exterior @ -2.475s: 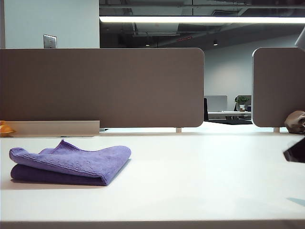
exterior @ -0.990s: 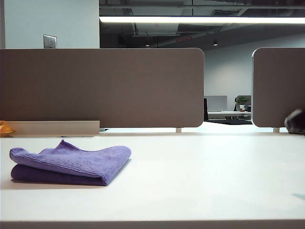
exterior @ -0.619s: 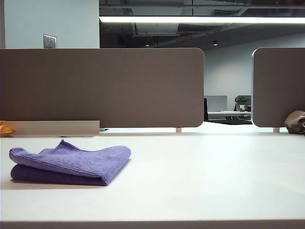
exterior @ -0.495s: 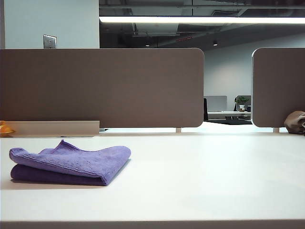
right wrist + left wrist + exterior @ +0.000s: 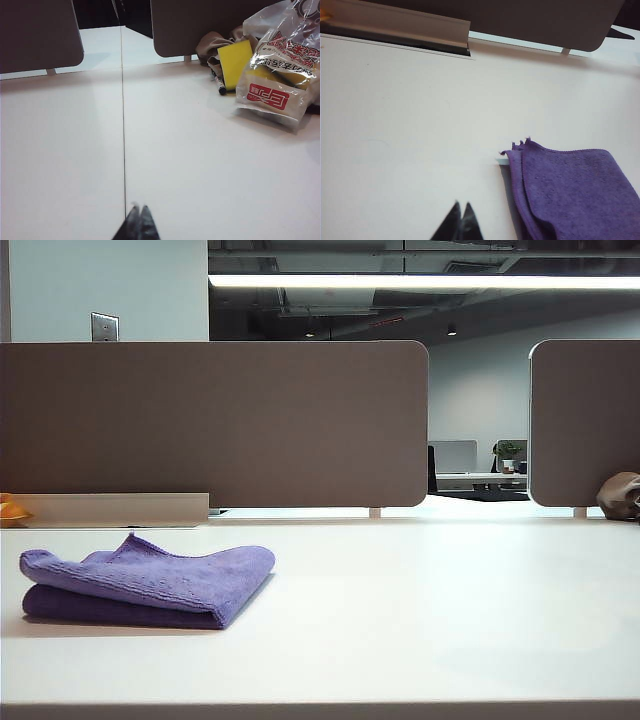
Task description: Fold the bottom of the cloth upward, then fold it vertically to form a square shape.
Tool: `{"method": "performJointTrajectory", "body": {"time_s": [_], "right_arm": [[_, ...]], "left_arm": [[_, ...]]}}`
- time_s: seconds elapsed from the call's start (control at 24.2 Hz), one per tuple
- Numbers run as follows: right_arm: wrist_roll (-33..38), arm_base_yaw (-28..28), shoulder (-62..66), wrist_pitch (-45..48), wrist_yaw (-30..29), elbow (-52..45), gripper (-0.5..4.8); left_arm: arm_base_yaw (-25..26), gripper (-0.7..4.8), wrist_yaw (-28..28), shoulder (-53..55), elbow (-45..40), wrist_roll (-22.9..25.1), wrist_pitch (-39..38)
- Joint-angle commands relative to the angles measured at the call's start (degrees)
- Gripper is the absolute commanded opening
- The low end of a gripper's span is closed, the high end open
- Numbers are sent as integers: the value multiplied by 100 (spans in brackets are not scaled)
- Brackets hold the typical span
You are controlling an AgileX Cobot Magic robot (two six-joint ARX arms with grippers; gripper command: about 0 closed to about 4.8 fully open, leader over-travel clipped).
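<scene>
The exterior camera sits low at the near edge of the tabletop (image 5: pixel 420 620), almost level with it, facing straight across toward the grey dividers (image 5: pixel 215 425) and an office beyond; the cloth (image 5: pixel 150 585) lies close, at left. The left wrist camera looks steeply down past its closed tool (image 5: pixel 460 222) from nearby (only the dark tips show), taking in bare tabletop, the cloth's folded corner (image 5: pixel 570 192) and a divider's foot, all shared with the exterior view. The right wrist camera looks down past its closed tool (image 5: pixel 137 222) toward the tabletop's right end, where bags (image 5: pixel 280 75) crowd a divider.
</scene>
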Motion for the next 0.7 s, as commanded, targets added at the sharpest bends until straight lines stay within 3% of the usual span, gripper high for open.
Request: {"method": "performJointTrajectory", "body": {"time_s": [0.04,0.29,0.54,0.7], "right_arm": [[2,-9,0,79,7,-39,0],[2,-9,0,79,7,-39,0],[9,-2,0,-42,-1104,-39,0],[17,-2,0,-459,-1508,-39,0]], "left_arm": [[7,-5,2,2,7,2,52],[7,-5,2,2,7,2,50],[7,-5,2,2,9,2,-26],[7,-5,4,4,9,0,-26]]}}
